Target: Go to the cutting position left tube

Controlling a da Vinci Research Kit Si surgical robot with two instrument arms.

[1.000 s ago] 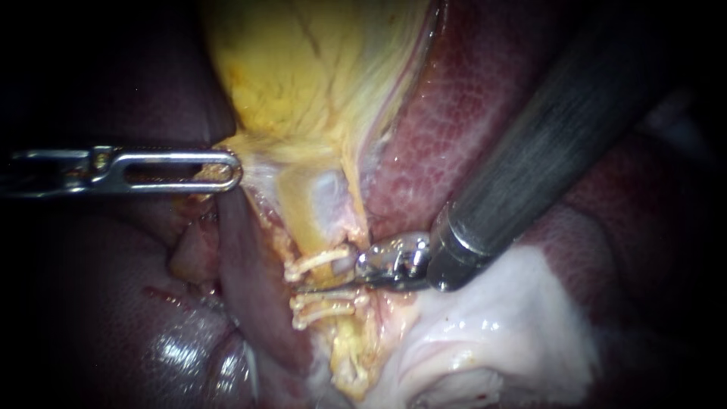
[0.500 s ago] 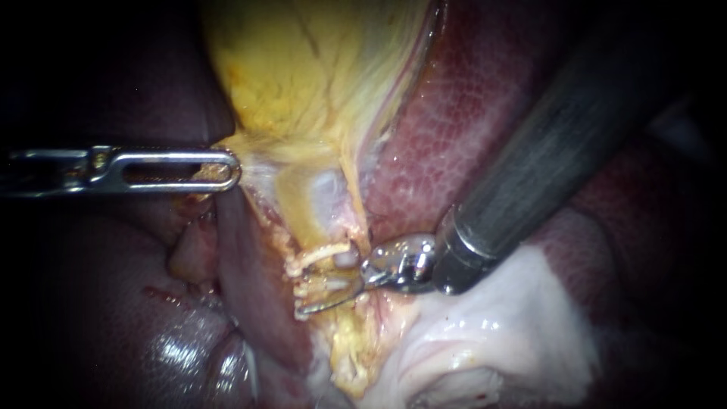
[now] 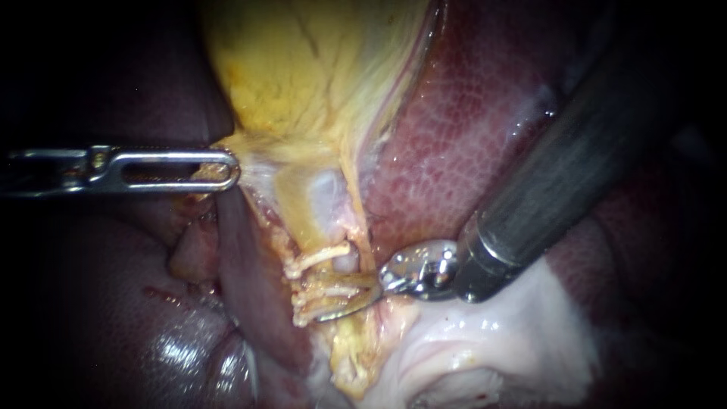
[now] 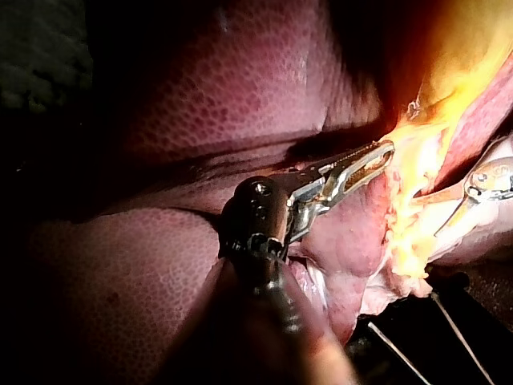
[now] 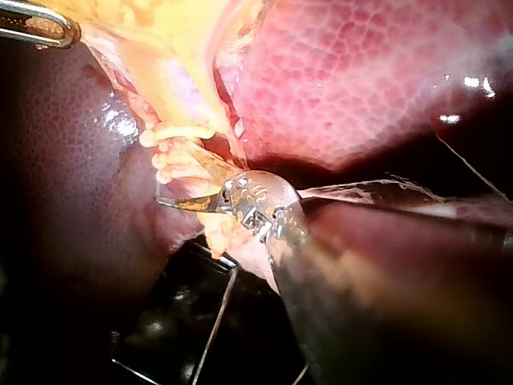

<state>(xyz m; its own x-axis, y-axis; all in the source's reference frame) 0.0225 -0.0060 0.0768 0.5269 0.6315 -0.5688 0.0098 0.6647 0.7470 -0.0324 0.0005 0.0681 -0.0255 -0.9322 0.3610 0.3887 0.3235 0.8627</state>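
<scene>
Dark liver (image 3: 469, 136) forms the background. The pincer of your left instrument (image 3: 229, 168) pinches the gallbladder (image 3: 303, 76) at its lower edge. At centre, the clipped tube (image 3: 344, 262) sits inside the spread pincer of your right instrument (image 3: 337, 299). Settle between the clips (image 3: 322, 256) with both tips visible.

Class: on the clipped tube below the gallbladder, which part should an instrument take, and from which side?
Probably the short bare stretch of the tube between the upper clip and the lower clips, from the view's right, crosswise: the tube runs top to bottom, and the right instrument lies there.
</scene>
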